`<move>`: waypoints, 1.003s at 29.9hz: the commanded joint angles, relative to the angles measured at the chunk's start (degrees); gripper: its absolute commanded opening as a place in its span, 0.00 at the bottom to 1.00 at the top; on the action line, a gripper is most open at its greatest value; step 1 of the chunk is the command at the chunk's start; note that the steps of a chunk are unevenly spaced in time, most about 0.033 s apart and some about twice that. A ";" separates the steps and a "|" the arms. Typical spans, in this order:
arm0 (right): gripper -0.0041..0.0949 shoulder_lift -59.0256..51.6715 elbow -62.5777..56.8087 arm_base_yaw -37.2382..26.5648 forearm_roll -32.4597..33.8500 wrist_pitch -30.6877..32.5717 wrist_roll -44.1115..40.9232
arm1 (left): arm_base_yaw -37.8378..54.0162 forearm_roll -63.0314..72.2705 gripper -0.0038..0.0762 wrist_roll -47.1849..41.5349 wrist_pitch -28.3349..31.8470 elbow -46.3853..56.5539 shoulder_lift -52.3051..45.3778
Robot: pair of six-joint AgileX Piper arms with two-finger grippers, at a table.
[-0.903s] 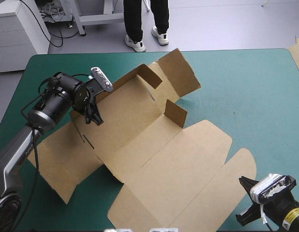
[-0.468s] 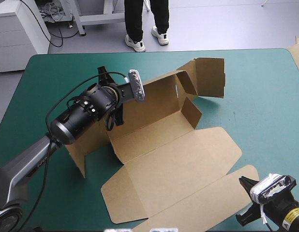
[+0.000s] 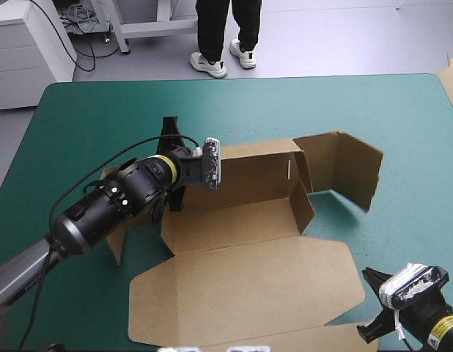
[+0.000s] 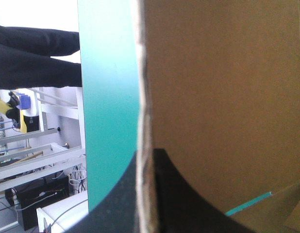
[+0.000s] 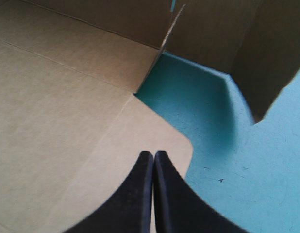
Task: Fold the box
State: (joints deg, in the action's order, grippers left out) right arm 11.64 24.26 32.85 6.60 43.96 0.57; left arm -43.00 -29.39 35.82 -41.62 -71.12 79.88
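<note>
where the box (image 3: pixel 248 286) lay slantwise across the teal-green cover (image 3: pixel 402 125) just before, it now sits squared up near the middle of the table, its long sides running along the far edge. the long wall (image 3: pixel 248 176), which leaned back earlier, stands upright, and the floor panel (image 3: pixel 234 220) in front of it lies flat. at the right end a short wall (image 3: pixel 303 205) is raised. the outer flap (image 3: pixel 347 169) beyond it pointed toward the far edge before; it has swung round to the right and stands off the cover, with a shadow under it. the broad lid panel (image 3: pixel 241 290) lies flat toward the near edge and reaches farther left than it did.

the left gripper (image 4: pixel 146 155) has travelled right and toward the table's middle along with the box. its black fingers are all but closed, one on each face of the long wall near its left end, with the cut edge of the board running between them. in the high view the arm lies over the box's left end flap (image 3: pixel 116 246), which tilts up beneath it.

the right gripper (image 5: pixel 154 155) has not moved from the near right corner of the table. its fingers are pressed together into one point with nothing between them, the tips over the lid panel near its rounded corner. whether they touch the board cannot be told. a corner of more brown board (image 3: pixel 452 79) shows past the table's right edge.
</note>
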 commanded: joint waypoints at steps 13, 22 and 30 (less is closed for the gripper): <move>0.02 0.55 1.61 -0.42 1.12 -3.59 -0.08 | -0.27 -0.43 0.04 0.18 13.90 8.04 -6.82; 0.24 0.55 1.61 -0.42 2.41 -3.59 -0.08 | -2.05 3.42 0.04 -0.22 13.59 8.04 -6.77; 0.47 0.55 1.61 -0.42 2.86 -3.59 -0.57 | -5.85 3.19 0.04 -4.83 11.35 8.04 -6.68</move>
State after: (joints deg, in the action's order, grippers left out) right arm 11.64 24.26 32.85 8.11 43.96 0.37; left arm -47.77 -28.62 34.03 -31.49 -61.92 74.33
